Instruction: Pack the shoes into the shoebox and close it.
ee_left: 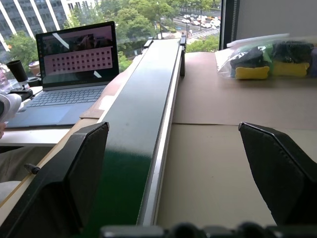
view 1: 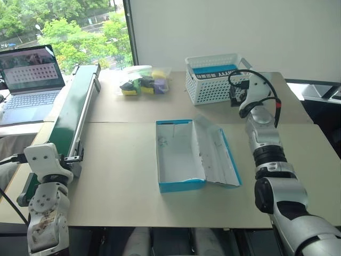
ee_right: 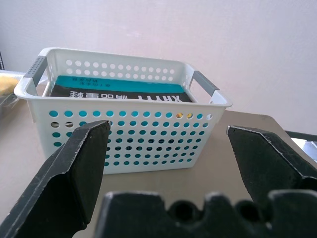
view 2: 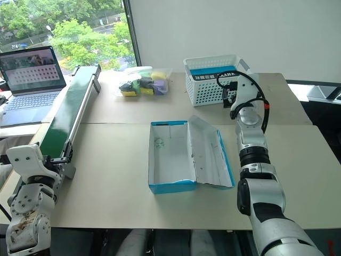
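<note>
From the head views, the shoebox [view 1: 178, 156] is lying open at the desk's [view 1: 122, 186] middle, its lid flopping outward; thin, light cardboard, it looks best handled by the lid's free edge. Open room is lying along the near edge.

Left wrist view: the left gripper [ee_left: 173, 173] is hovering beside the green conveyor [ee_left: 133, 148], jaws apart.

Right wrist view: the right gripper [ee_right: 166, 163] is facing the white basket [ee_right: 124, 129], jaws spread, empty.
</note>
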You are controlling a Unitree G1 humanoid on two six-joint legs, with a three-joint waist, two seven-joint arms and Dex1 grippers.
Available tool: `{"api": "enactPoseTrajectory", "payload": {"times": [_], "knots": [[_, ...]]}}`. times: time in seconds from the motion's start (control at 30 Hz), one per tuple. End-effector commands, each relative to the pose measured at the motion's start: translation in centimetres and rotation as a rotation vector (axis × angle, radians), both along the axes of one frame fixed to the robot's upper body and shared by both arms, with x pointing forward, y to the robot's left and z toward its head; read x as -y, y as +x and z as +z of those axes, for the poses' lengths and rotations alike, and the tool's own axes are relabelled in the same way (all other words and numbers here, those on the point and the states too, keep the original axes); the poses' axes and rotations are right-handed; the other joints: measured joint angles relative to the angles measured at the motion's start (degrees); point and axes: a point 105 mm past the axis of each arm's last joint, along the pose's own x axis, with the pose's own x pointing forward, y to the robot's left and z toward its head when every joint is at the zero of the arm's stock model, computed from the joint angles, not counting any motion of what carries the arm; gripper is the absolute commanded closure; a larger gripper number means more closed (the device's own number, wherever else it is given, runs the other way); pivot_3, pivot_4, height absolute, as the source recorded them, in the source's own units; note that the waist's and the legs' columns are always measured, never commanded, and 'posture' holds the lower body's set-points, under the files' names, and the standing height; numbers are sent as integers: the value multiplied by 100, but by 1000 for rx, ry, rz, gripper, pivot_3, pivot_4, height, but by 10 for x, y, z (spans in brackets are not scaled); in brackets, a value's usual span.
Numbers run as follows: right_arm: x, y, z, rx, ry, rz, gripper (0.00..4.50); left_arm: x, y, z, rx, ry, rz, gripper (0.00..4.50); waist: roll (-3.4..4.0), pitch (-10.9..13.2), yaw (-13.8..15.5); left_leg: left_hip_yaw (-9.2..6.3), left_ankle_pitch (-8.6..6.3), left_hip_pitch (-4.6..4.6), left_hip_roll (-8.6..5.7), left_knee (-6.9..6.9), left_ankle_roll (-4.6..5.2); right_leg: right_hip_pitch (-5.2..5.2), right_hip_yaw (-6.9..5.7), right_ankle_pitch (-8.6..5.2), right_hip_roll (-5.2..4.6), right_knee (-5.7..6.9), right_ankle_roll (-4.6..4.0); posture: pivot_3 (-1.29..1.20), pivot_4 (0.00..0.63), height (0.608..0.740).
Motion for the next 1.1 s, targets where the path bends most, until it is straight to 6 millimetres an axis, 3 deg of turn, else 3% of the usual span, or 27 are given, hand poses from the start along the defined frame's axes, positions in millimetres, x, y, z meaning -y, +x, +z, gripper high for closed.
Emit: {"api": "enactPoseTrajectory", "payload": {"times": [0.03, 0.07, 0.1, 0.13, 0.2, 0.3, 0.43, 0.57, 0.83, 1.1], "knots": [[-64, -6, 32, 73, -29, 236, 88, 0, -4, 11, 36, 18, 0, 0, 0, 0, -1, 0, 0, 0, 0, 0, 0, 0, 0, 0, 0, 0, 0, 0, 150, 734], [-127, -22, 34, 64, -58, 501, 88, -8, -10, 3, 9, -17, 33, 0, 1, 1, -30, 0, 0, 0, 0, 0, 0, 0, 0, 0, 0, 0, 0, 0, 150, 734], [-177, -46, 35, 63, -88, 726, 88, -15, -16, -4, -13, -50, 60, 0, 1, 1, -117, 1, 0, -1, 4, -3, 0, -6, 4, 0, 2, 0, 0, 0, 150, 734], [-205, -68, 36, 53, -84, 883, 88, -20, -22, -8, -25, -71, 80, 0, 1, 0, -217, 15, -4, 3, 14, -10, 6, -21, 25, 3, 9, 5, -5, 0, 150, 734], [-237, -101, 38, 20, -66, 1098, 88, -32, -31, -12, -46, -94, 109, 0, 0, 1, -301, 25, -6, 4, 34, -40, 8, -58, 57, 10, 34, 28, -16, 0, 150, 734], [-267, -148, 37, -33, -112, 1382, 88, -40, -41, -18, -100, -96, 103, 0, -9, -2, -121, 12, -4, -14, 65, -43, 6, -88, 47, 3, 72, 61, -30, 0, 150, 734], [-272, -173, 25, -106, -157, 1539, 88, -41, -49, -23, -163, -87, 57, 0, -23, -9, 81, 7, -1, -9, 62, -36, -3, -69, 31, 2, 65, 38, -39, 0, 150, 734], [-278, -195, -6, -189, -286, 1632, 88, -49, -60, -20, -187, -88, 52, 0, -48, -24, 102, 19, 3, -1, 100, -38, -12, -69, 8, -9, 77, -8, -46, 0, 150, 734], [-275, -181, -49, -295, -309, 1525, 88, -42, -60, -24, -252, -91, -55, 0, -52, -26, 82, 24, 10, -15, 100, -66, -25, -80, 12, 20, 82, -2, -76, 0, 150, 734], [-271, -165, -50, -346, -199, 1453, 88, -37, -57, -24, -263, -83, -116, 0, -52, -26, 33, 24, 14, -8, 105, -66, -30, -76, 12, 18, 86, -1, -74, 0, 150, 734]]}}
